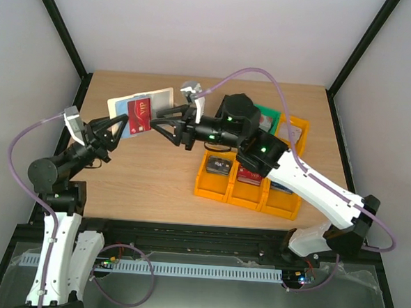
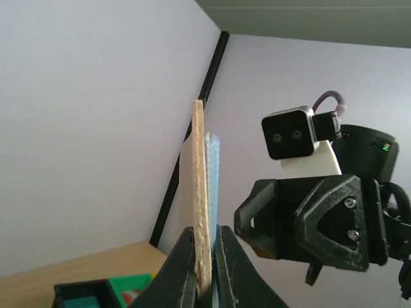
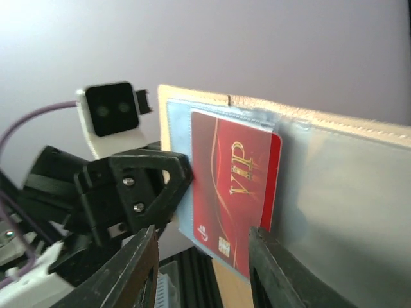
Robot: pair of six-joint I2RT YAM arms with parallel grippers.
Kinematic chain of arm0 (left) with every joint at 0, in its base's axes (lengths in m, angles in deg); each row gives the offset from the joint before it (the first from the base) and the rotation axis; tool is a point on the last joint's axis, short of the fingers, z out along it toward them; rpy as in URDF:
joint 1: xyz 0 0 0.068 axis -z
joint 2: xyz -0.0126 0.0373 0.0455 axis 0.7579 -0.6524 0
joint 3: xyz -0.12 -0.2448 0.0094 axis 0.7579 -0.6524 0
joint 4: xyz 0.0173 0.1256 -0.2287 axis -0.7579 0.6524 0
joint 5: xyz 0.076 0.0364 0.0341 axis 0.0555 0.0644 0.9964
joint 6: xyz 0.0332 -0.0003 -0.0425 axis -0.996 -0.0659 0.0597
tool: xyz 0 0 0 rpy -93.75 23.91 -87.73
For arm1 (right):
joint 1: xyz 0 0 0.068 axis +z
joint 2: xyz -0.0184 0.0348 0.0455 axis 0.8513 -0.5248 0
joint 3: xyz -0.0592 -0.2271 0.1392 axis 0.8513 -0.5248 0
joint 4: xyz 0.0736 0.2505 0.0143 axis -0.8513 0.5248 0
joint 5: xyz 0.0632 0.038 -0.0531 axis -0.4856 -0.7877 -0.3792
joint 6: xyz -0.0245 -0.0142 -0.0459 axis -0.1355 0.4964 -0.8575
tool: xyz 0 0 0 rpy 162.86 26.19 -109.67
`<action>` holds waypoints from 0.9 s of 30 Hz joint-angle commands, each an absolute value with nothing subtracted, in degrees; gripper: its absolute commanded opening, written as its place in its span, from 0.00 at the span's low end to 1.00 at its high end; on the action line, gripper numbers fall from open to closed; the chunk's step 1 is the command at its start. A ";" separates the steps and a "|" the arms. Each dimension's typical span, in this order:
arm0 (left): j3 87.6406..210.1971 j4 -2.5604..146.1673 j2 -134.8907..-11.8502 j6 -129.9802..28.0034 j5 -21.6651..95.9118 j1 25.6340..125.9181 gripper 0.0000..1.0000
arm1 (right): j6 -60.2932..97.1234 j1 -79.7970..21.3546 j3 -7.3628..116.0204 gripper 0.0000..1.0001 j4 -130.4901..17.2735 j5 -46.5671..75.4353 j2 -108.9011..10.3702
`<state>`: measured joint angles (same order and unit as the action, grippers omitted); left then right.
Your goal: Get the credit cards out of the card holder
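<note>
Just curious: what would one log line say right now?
left gripper: shut on wallet | right gripper: open at red card

The left arm point(image 1: 54, 169) leans forward, and the left hand point(image 1: 115, 129) is raised off the surface, fingers pinched tight on the card holder point(image 1: 160, 97). Facing it, the right arm point(image 1: 308, 181) stretches across. The right hand point(image 1: 158, 123) is level with the left hand, fingers spread apart.

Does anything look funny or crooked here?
Yes. The red card sits askew, poking partway out of a pocket of the card holder. The holder is also up in the air, pinched by the left tool.
</note>
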<state>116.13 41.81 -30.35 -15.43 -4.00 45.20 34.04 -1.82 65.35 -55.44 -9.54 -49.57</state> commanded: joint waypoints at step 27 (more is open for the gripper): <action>119.95 29.74 -29.12 -9.66 -8.38 43.50 0.02 | 33.78 -3.94 73.61 0.10 -60.71 -21.29 -54.48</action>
<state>119.84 30.14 -30.08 -8.02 -7.41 43.74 33.88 -4.72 71.07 -59.25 -21.45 -53.83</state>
